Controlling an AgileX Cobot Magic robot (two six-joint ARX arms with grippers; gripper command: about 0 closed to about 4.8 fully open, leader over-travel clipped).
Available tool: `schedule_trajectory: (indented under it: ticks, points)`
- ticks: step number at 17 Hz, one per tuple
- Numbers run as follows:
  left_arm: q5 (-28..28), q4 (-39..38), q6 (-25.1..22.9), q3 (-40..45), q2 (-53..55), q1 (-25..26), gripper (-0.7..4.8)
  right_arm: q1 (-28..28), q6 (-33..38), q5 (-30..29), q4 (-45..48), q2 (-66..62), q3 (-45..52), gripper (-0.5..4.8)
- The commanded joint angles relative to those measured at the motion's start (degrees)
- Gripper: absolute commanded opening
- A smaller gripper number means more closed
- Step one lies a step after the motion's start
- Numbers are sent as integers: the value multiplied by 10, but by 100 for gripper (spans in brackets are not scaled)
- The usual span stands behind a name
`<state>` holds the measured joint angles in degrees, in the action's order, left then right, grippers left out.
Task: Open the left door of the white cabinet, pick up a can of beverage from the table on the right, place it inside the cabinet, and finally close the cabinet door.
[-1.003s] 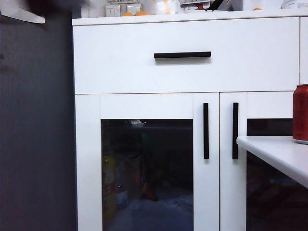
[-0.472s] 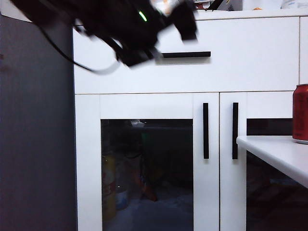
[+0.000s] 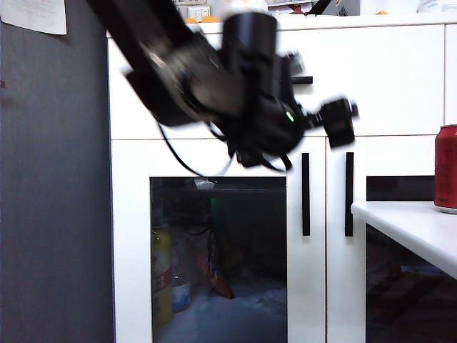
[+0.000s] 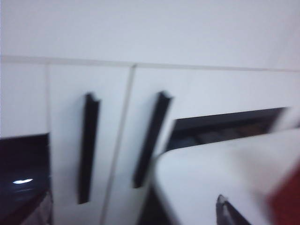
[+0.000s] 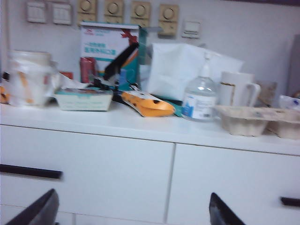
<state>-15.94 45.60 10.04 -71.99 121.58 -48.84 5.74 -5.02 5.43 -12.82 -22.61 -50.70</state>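
While the left door [image 3: 218, 243] of the white cabinet [image 3: 371, 78] is kept closed, the left gripper [image 3: 335, 121] is held fingers apart before it, the right gripper [image 5: 131, 211] likewise spread, and the can of beverage [image 3: 446, 168] is left on the table [image 3: 407, 225].

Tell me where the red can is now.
In the exterior view, the can of beverage stands at the far right edge on the table, right of the cabinet doors' black handles.

It looked like a lived-in home pantry corner: the white cabinet [image 3: 357, 78] stood cluttered with a mug [image 5: 236, 89] and a sanitiser bottle [image 5: 199, 96] below wall switches [image 5: 47, 11].
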Motion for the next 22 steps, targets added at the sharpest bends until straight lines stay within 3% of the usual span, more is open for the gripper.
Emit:
schedule_trajectory:
  ticks: [1,3,6,8,12,17,18,19,21,22]
  points:
    - [-49,8,-2,-60,51,-4,479,0,-14,11,8,-5,-2,413]
    - [-62,1,-4,-118,94,-2,468,0,-14,11,6,-6,-1,413]
    - [-74,-58,-47,-242,163,6,460,0,-14,11,3,-9,0,413]
    - [-121,-82,-37,-279,182,12,460,0,-14,11,-3,-9,0,413]
    - [-120,-85,0,-282,188,23,460,0,-14,11,-22,-9,0,413]
    - [-93,-83,1,-282,188,16,457,-1,-14,52,-28,-10,0,413]
    - [-93,-83,1,-282,188,13,436,-1,-14,52,-36,-11,0,413]
    - [-93,-83,0,-282,188,13,342,-1,-14,52,-38,-11,2,413]
    - [-93,-83,-2,-282,188,14,103,-1,-14,52,-35,-11,10,413]
    - [-93,-83,-2,-282,188,14,80,-1,-14,52,-32,-11,14,413]
